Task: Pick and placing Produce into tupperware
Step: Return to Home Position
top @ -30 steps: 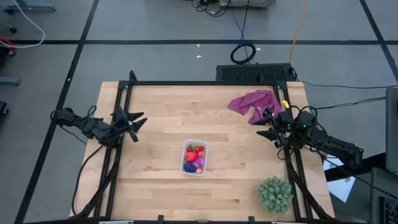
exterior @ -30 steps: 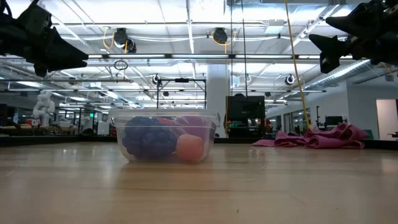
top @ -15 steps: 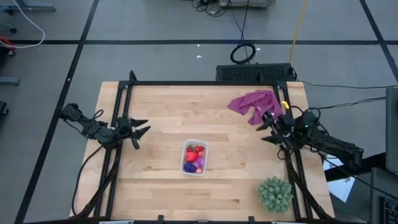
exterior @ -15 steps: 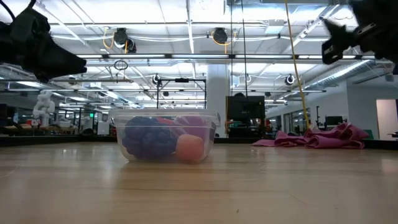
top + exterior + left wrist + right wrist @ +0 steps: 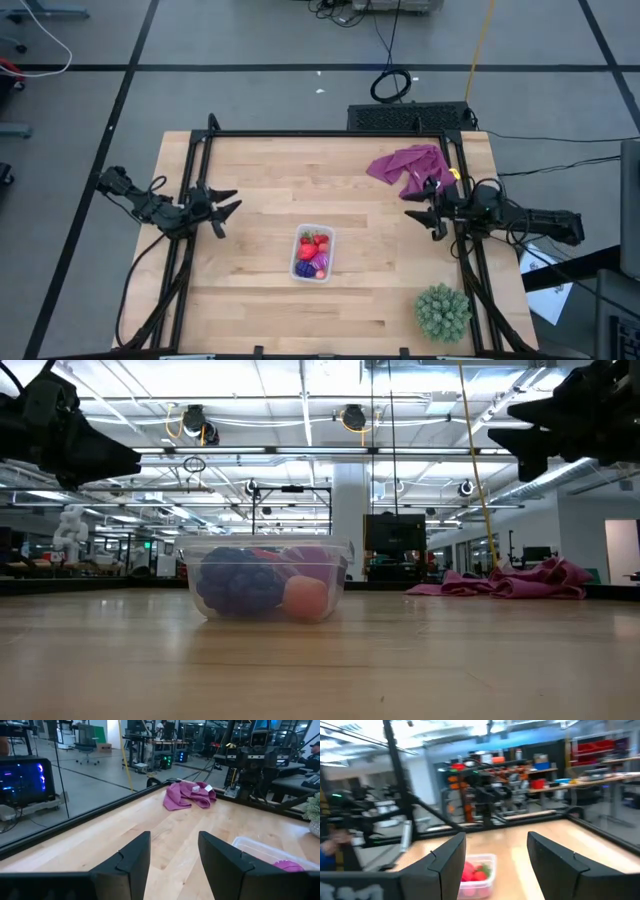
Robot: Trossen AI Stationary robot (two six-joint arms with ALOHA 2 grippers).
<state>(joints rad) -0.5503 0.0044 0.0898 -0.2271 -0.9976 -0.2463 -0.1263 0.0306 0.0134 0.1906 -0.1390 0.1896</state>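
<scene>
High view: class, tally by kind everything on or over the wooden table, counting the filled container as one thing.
Clear tupperware holding the produce: 1
Purple-pink cloth: 1
Spiky green plant: 1
Grippers, both open: 2, the left gripper and the right gripper
Total: 5

Clear plastic rectangular container point(image 5: 331, 240), table centre: red toy strawberries point(image 5: 311, 246); dark purple grape bunch point(image 5: 304, 268); purple-pink round piece point(image 5: 320, 264). Crumpled purple-pink cloth point(image 5: 408, 166), 1 o'clock. Spiky green ball plant point(image 5: 442, 311), 5 o'clock. Pale wood-grain plank table point(image 5: 260, 180), black-framed. Black left gripper point(image 5: 232, 202), 9 o'clock; black right gripper point(image 5: 418, 213), 3 o'clock.
</scene>
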